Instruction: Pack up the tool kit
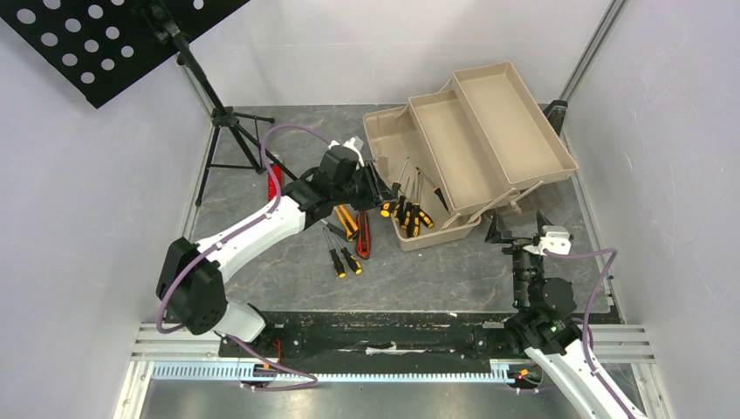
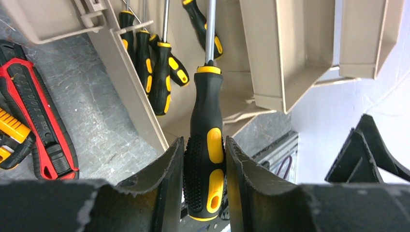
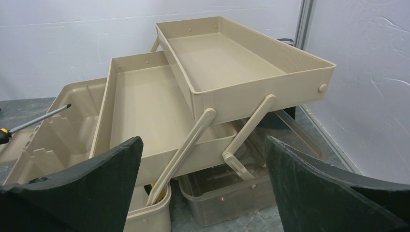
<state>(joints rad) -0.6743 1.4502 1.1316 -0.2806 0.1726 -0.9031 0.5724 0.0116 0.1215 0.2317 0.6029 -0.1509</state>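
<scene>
Left gripper (image 2: 204,142) is partly closed, clamping a screwdriver (image 2: 207,92) by its handle, shaft over the toolbox (image 1: 436,237). It is best lowered parallel to the bin screwdrivers (image 1: 406,214) before release. Both trays (image 1: 510,118) are bare. Right gripper (image 1: 517,229) hangs wide open and empty beside the box. Loose screwdrivers (image 1: 342,260) and knives (image 1: 358,229) lie on the table (image 1: 454,271).

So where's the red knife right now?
In the top view, the red utility knife lies on the table left of the toolbox, right beside the orange knife.
</scene>
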